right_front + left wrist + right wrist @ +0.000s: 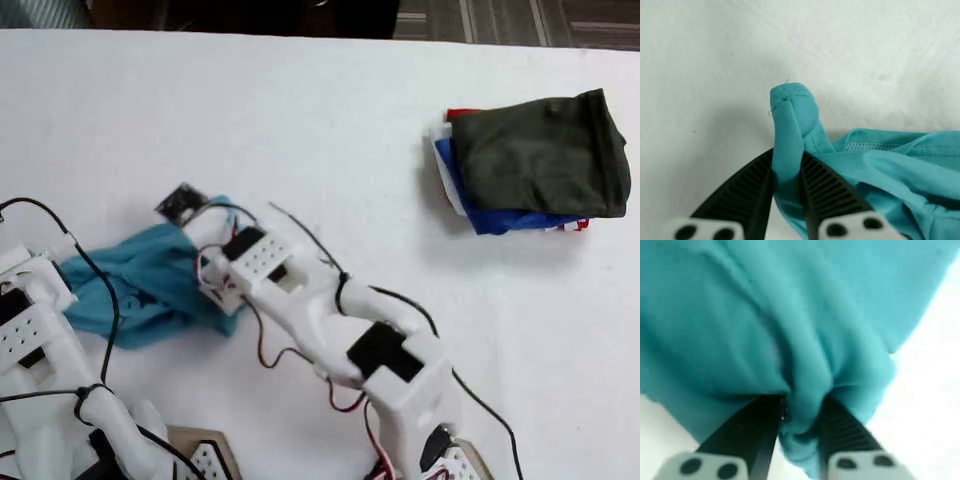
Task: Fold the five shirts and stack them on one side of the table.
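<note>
Status: we see the teal shirt [150, 280] crumpled on the white table [300, 110] at about 8 o'clock in the high view, gripped at two ends. On the left gripper [788, 160] the black ribbed jaws pinch tight on a narrow fold of the fabric. The fold sticks out past the tips with a stitched hem at its end, and the rest of the shirt is bunched beside it on the table. On the right gripper [802, 412] the jaws are closed on a thick gather of the same teal cloth, which bulges between and around them. In the high view we place the left arm [35, 340] at 8 o'clock, at the shirt's 9 o'clock end. The right arm [340, 330] comes in from 5 o'clock, its head over the shirt's 3 o'clock end. Red and black cables [262, 350] hang off the right arm. The stack of folded shirts [530, 165] sits at 2 o'clock, well apart from the teal one. It has a dark green shirt [545, 150] on top and a blue shirt [490, 215] below, with white and red edges showing at the stack's 9 and 5 o'clock sides. We cannot tell how many layers it holds.
</note>
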Robot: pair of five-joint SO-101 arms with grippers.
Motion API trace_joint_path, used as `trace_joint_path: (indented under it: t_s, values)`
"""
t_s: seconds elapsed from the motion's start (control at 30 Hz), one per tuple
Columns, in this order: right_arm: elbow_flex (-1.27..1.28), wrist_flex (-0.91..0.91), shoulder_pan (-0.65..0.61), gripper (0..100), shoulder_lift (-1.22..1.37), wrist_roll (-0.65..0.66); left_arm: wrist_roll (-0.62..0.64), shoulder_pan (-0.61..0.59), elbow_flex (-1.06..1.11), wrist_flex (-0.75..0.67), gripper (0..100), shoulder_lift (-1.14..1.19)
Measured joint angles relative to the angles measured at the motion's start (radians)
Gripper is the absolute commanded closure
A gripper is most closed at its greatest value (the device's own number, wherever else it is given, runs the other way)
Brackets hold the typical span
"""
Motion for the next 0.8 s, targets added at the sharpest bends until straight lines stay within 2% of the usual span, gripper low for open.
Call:
trace_joint_path:
  t_s: [0.23,0.47,0.63,0.8]
  values:
    - [-0.002,0.029,0.172,98.0,-0.041,0.0,0.003,0.028,0.0,0.035,97,0.0]
    - [-0.002,0.078,0.384,98.0,-0.269,0.146,-0.028,0.276,-0.052,0.17,97,0.0]
    - [0.0,0.087,0.505,98.0,-0.442,0.235,-0.028,0.422,-0.261,0.282,97,0.0]
    - [0.0,0.115,0.583,98.0,-0.615,0.311,-0.028,0.563,-0.48,0.451,97,0.0]
